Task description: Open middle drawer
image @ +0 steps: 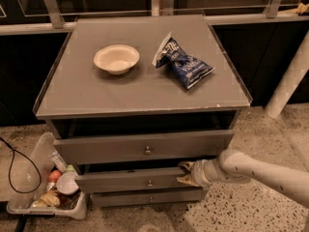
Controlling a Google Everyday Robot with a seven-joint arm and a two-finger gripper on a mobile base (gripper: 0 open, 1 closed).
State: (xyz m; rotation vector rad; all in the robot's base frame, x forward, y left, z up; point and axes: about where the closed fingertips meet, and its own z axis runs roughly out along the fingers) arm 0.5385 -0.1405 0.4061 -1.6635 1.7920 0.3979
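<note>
Middle drawer (125,180): second of three grey fronts, under the cabinet top (96,93), its front standing a little forward of the bottom drawer (120,197).
Knob (149,183): at the centre of that front.
Gripper (186,173): at the 3 o'clock end of the middle drawer's front, against its edge; open or closed, cannot tell.
Arm (263,172): comes in from 4 o'clock.
Top drawer (106,149): pulled out furthest.
Bowl (116,58): on top, toward 10 o'clock.
Chip bag (186,64): toward 2 o'clock.
</note>
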